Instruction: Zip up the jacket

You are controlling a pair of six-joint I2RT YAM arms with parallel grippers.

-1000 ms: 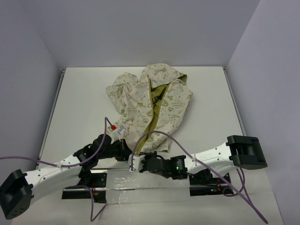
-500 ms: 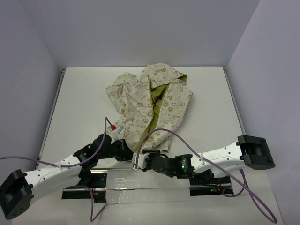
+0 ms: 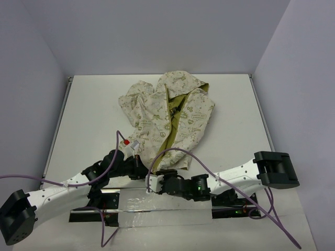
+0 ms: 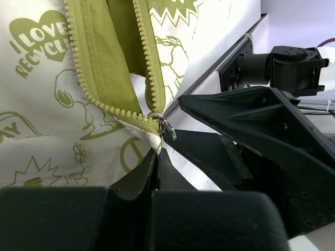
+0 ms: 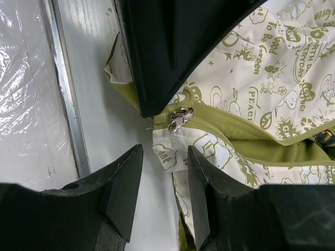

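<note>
Near six o'clock on the white table [image 3: 89, 104], the hem of the cream hooded cloth jacket with olive-green prints [image 3: 167, 117] meets both grippers. The right gripper [image 5: 165, 157] has just spread its jaws, empty, short of the small metal zipper slider [image 5: 180, 119], so zipping has not begun. The left gripper [image 4: 157, 154] stays pressed together, apparently pinching the jacket hem; its own fingers hide the contact.
</note>
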